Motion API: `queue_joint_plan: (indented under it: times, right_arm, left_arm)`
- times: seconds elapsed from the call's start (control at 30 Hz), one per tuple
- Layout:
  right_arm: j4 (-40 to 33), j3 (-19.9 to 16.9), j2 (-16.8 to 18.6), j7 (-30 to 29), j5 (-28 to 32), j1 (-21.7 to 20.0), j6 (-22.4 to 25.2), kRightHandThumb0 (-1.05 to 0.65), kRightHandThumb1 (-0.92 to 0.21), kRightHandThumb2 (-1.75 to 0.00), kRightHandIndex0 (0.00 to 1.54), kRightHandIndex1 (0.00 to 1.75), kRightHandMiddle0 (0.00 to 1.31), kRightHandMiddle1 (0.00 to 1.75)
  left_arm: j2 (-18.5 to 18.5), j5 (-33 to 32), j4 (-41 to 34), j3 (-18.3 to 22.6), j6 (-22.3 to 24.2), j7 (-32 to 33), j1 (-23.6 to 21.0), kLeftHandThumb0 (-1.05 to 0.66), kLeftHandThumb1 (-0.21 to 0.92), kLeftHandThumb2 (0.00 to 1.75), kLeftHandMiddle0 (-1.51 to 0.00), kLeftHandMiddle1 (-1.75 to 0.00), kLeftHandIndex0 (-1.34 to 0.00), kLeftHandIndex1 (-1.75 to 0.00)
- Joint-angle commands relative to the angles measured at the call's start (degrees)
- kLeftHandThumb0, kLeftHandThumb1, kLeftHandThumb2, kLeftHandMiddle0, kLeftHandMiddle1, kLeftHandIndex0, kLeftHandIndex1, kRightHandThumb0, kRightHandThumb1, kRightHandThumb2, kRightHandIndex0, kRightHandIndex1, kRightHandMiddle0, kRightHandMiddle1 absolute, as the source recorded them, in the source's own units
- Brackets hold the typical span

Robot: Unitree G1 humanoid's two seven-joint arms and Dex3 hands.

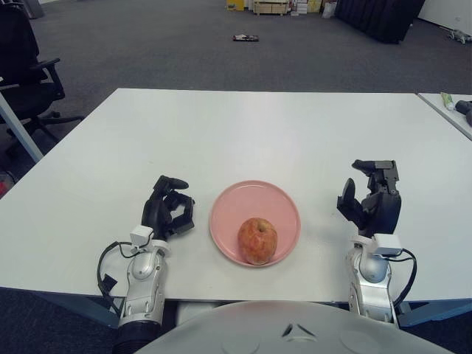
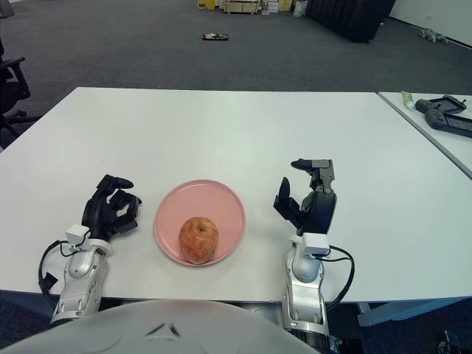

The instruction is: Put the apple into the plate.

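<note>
A red-yellow apple [image 1: 257, 240] sits in the pink plate [image 1: 254, 198], toward its near edge. My left hand [image 1: 170, 206] is just left of the plate, fingers curled and holding nothing. My right hand [image 1: 371, 199] is to the right of the plate, raised with fingers spread and holding nothing. Neither hand touches the apple or the plate.
The white table [image 1: 243, 133] stretches far back. A second table at the right holds dark devices [image 2: 442, 118] and a small green item [image 1: 447, 100]. A black office chair [image 1: 26, 70] stands at the left. The table's near edge lies just below the hands.
</note>
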Motion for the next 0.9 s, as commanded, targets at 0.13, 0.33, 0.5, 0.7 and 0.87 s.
queue_joint_plan:
  times: [0.13,0.33,0.5,0.7,0.87]
  right_arm:
    - [6.18,-0.23,-1.17,1.95,2.04,-0.71,-0.78,-0.39,-0.66,-0.88,0.58,1.55,0.35,1.75]
    - [7.21,0.15,-0.91,3.08,2.48,-0.56,1.37,-0.39,-0.63,-0.92,0.62,1.57,0.37,1.75]
    - [10.15,-0.16,-1.78,3.67,2.16,-0.75,2.16,-0.4,-0.61,-0.95,0.66,1.56,0.39,1.75]
    - [13.49,-0.55,-2.68,3.62,1.62,-1.17,2.24,-0.4,-0.61,-0.95,0.67,1.56,0.39,1.75]
    - [13.86,-0.27,-2.43,3.82,2.21,-1.19,2.9,-0.4,-0.6,-0.97,0.67,1.57,0.4,1.75]
  left_arm:
    - [-0.07,0.52,-0.38,-0.31,-0.24,0.11,-0.1,-0.01,0.44,1.15,-0.55,-1.63,-0.34,-1.75]
    - [-0.44,0.32,-0.64,-0.38,-0.08,0.24,0.02,-0.01,0.44,1.14,-0.56,-1.6,-0.35,-1.75]
    - [-0.75,-0.05,-0.82,-0.4,-0.18,0.03,0.14,-0.01,0.44,1.12,-0.57,-1.56,-0.35,-1.75]
    - [-0.89,-0.26,-1.0,-0.42,0.14,0.05,0.26,-0.01,0.44,1.12,-0.58,-1.54,-0.37,-1.75]
    - [-0.88,0.13,-0.93,-0.54,-0.02,0.19,0.27,-0.01,0.42,1.14,-0.58,-1.56,-0.37,-1.75]
